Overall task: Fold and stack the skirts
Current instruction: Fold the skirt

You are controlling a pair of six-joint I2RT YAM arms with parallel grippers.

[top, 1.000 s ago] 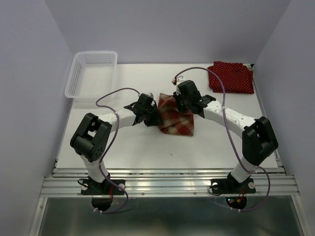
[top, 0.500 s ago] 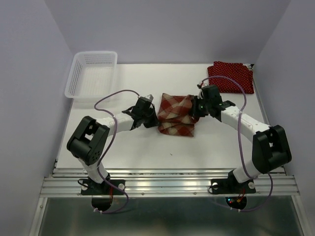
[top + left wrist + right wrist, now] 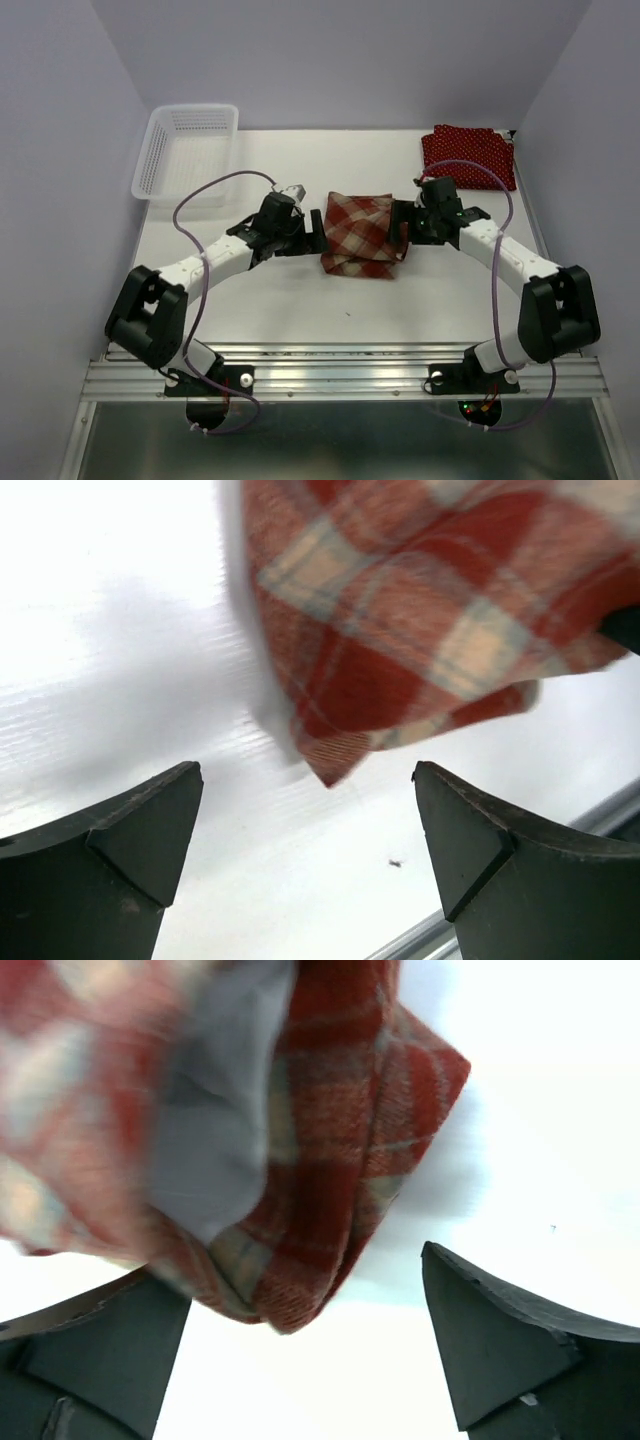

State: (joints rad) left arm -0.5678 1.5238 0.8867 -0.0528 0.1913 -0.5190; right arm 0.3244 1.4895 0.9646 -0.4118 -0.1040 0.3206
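Lying between spread left pincer (image 3: 316,227), right pincer (image 3: 402,226): plaid skirt (image 3: 360,236).

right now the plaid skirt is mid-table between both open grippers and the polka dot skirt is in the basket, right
No: the polka dot skirt lies on the table at its far right corner, outside the basket; the top external view shows it. The rest holds.
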